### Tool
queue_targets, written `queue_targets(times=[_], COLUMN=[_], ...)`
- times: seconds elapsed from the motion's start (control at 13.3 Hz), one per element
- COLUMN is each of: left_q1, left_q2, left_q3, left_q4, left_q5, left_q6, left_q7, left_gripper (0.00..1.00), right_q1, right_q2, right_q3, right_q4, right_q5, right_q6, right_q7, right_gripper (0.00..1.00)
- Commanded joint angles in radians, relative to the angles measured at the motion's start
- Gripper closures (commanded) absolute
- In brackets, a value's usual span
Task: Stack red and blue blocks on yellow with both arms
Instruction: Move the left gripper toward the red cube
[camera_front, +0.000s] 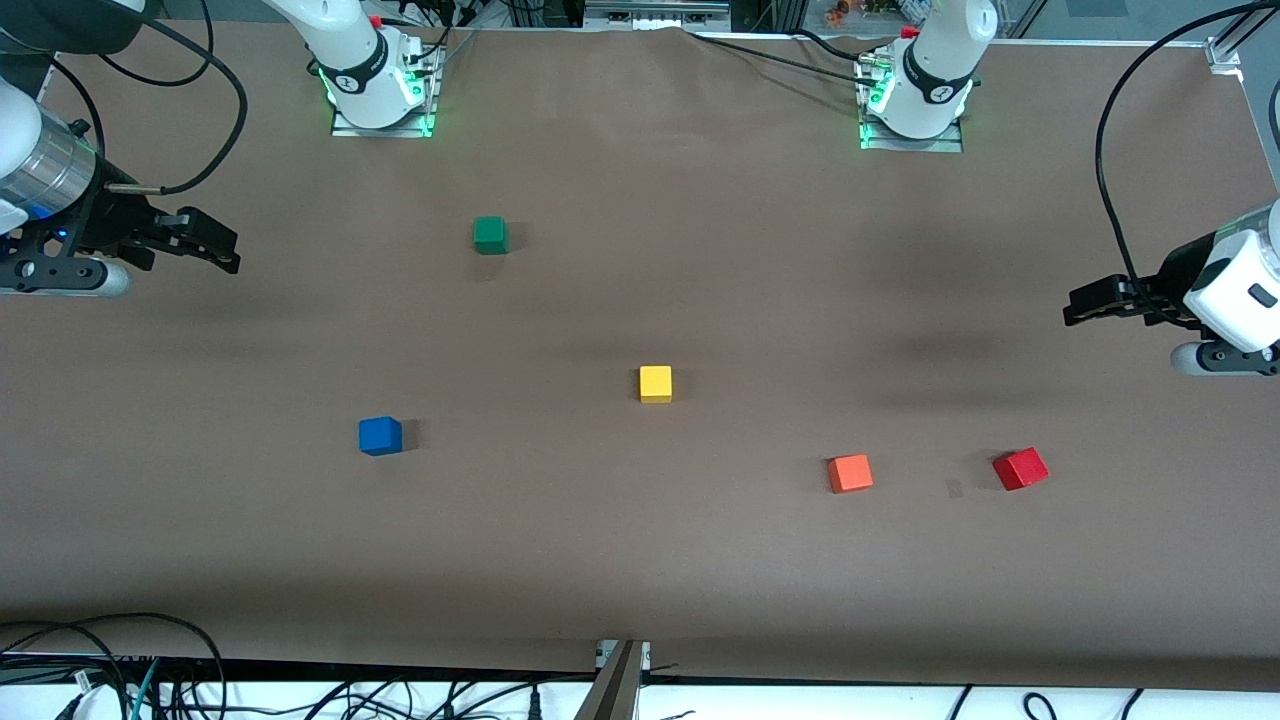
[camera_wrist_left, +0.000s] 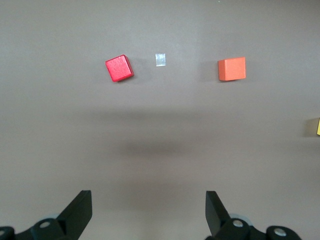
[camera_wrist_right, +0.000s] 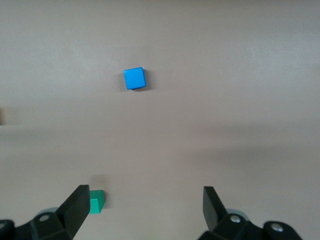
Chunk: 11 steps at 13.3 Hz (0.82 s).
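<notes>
Stacking not begun: every cube lies apart on the table (camera_front: 640, 560)
Yellow (camera_front: 656, 384), blue (camera_front: 380, 436) and red (camera_front: 1020, 468) sit unstacked; left gripper (camera_front: 1080, 302) and right gripper (camera_front: 225, 250) hover, jaws apart, empty

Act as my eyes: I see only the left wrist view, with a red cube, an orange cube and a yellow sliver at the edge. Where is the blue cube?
Observer: The blue cube lies toward the right arm's end of the table, alone.
Operator: Is yellow whole and bare?
Observer: Yes, the yellow cube stands mid-table with nothing on it.
Operator: What is the right gripper doing?
Observer: The right gripper is open and empty, above its end of the table, with a green cube nearby.
</notes>
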<state>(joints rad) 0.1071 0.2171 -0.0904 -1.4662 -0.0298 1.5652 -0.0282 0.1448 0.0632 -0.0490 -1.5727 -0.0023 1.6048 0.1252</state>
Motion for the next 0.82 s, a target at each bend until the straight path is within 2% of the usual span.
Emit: queue_targets(times=[0.0,0.6,0.75], left_q1=[-0.001,0.002,0.015], left_q2=[0.019,0.028,0.06], left_q3=[0.0,0.001,0.014], left_q4=[0.046,0.049,0.09], left_q5=[0.017,0.014,0.013], left_q6=[-0.024,-0.024,-0.022], left_q7=[0.01,0.008,0.01], left_gripper=[0.0,0.0,0.0], right_q1=[-0.004,-0.011,-0.011], right_q2=[0.006,0.006,0.006], right_q3=[0.006,0.005,0.005], right_q4=[0.025,0.026,0.026], right_q5=[0.016,0.016,0.018], right_q6=[-0.009,-0.008,-0.008], right_q7=[0.016,0.016,0.016], right_gripper=[0.0,0.0,0.0])
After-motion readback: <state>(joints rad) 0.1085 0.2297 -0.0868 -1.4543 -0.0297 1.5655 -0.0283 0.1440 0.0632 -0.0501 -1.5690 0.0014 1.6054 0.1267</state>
